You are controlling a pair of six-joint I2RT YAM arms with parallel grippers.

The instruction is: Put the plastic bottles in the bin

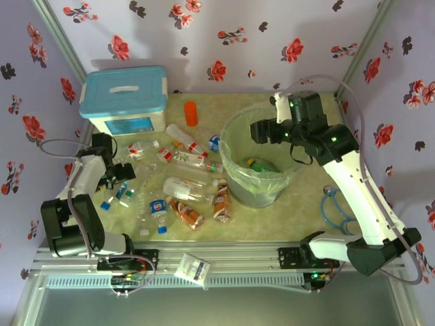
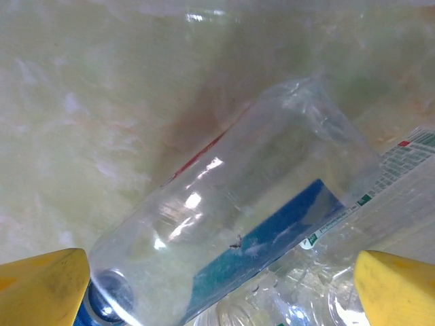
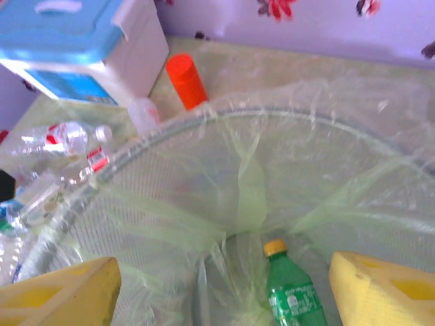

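The clear, blue-labelled bottle [image 2: 238, 224] lies flat near the table's left edge, its long axis slanting across the gap of your left gripper [image 2: 221, 288], whose jaws stand spread either side. Your right gripper [image 3: 217, 292] hangs spread and empty over the bin [image 3: 306, 115].

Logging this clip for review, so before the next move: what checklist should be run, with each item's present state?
1. Right hand open and empty above the bin: ok.
2. Green bottle lying inside the bin: ok.
3. Left hand open, straddling the blue-labelled bottle: ok.
4. That bottle free of neighbours: not ok, a second bottle seems to lie against it.
5. Table cleared of bottles: not ok, loose bottles lie left of the bin.
6. Bin upright: ok.
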